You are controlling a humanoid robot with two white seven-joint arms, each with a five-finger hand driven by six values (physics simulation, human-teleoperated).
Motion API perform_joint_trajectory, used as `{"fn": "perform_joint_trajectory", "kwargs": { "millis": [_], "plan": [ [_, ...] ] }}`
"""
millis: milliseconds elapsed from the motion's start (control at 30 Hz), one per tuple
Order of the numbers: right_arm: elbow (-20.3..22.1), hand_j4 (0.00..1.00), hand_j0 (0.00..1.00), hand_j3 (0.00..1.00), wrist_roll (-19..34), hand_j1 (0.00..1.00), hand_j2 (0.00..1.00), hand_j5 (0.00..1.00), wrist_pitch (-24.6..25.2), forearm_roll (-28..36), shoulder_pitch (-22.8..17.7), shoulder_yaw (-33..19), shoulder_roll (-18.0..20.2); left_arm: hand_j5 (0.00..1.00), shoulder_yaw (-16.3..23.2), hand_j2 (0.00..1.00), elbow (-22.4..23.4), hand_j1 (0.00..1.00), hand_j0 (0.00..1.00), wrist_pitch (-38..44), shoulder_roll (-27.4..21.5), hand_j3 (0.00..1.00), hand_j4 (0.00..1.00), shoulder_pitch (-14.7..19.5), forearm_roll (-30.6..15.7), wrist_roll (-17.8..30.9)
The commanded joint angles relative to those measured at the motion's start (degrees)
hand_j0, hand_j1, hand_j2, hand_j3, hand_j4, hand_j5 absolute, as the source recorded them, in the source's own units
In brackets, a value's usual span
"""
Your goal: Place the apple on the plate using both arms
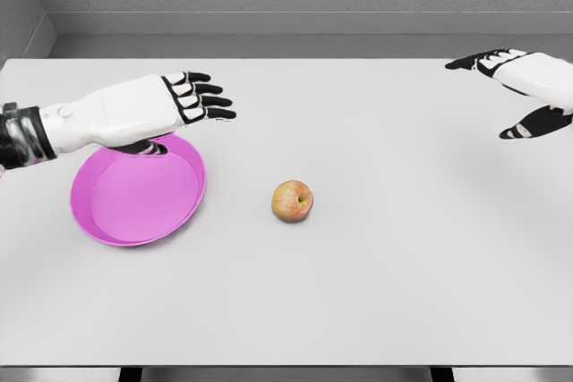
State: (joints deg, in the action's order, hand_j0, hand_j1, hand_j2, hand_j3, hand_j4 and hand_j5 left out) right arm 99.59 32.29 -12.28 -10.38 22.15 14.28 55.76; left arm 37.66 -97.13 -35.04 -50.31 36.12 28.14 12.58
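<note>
A red-yellow apple (293, 201) lies on the white table, a little right of a pink plate (134, 199). My left hand (199, 96) hovers over the plate's far rim with its fingers stretched out flat, holding nothing; its forearm hides part of that rim. Far off at the table's right edge, my right hand (510, 87) is held up with fingers and thumb spread wide and nothing between them. Both hands are well away from the apple.
The white table (358, 292) stretches wide around the two objects. A grey wall runs behind its far edge. The table's front edge lies near the bottom of the picture.
</note>
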Motion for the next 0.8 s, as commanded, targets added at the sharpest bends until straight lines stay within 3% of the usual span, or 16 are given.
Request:
{"fn": "perform_joint_trajectory", "kwargs": {
  "millis": [0, 67, 167, 333, 533, 767],
  "plan": [
    [0.87, 1.00, 1.00, 1.00, -0.03, 1.00, 1.00, 1.00, -0.02, 0.19, 0.00, 1.36, 0.40, 1.00, 2.15, 1.00, -1.22, 1.00, 1.00, 0.04, 2.41, 1.00, 1.00, 0.17, -0.19, 1.74],
    [0.87, 1.00, 1.00, 1.00, -0.03, 1.00, 1.00, 1.00, -0.02, 0.19, 0.09, 1.45, 0.40, 1.00, 3.82, 1.00, -1.22, 1.00, 1.00, 0.04, 3.73, 1.00, 1.00, 2.02, 0.16, 2.80],
    [0.87, 1.00, 1.00, 1.00, -0.03, 1.00, 1.00, 1.00, -0.02, 0.19, 0.70, 1.45, 0.22, 1.00, 10.76, 1.00, -1.13, 1.00, 1.00, 0.04, 7.24, 1.00, 1.00, 6.59, 2.53, 2.98],
    [0.87, 1.00, 1.00, 1.00, -0.03, 1.00, 1.00, 1.00, -0.02, 0.19, -1.05, 1.72, 0.66, 1.00, 17.71, 1.00, -0.87, 1.00, 1.00, 0.04, 8.48, 1.00, 1.00, 11.34, 3.59, 9.30],
    [0.96, 1.00, 1.00, 1.00, -0.03, 1.00, 1.00, 1.00, -0.02, 0.10, -1.14, 2.07, 0.57, 1.00, 21.05, 1.00, -0.43, 1.00, 1.00, 0.04, 10.94, 1.00, 1.00, 14.59, 3.32, 10.10],
    [0.96, 1.00, 1.00, 1.00, -0.03, 1.00, 1.00, 1.00, -0.02, 0.19, -1.14, 2.07, 0.57, 1.00, 22.81, 1.00, 1.42, 1.00, 1.00, 0.04, 13.57, 1.00, 1.00, 15.82, 3.32, 10.10]
  ]
}}
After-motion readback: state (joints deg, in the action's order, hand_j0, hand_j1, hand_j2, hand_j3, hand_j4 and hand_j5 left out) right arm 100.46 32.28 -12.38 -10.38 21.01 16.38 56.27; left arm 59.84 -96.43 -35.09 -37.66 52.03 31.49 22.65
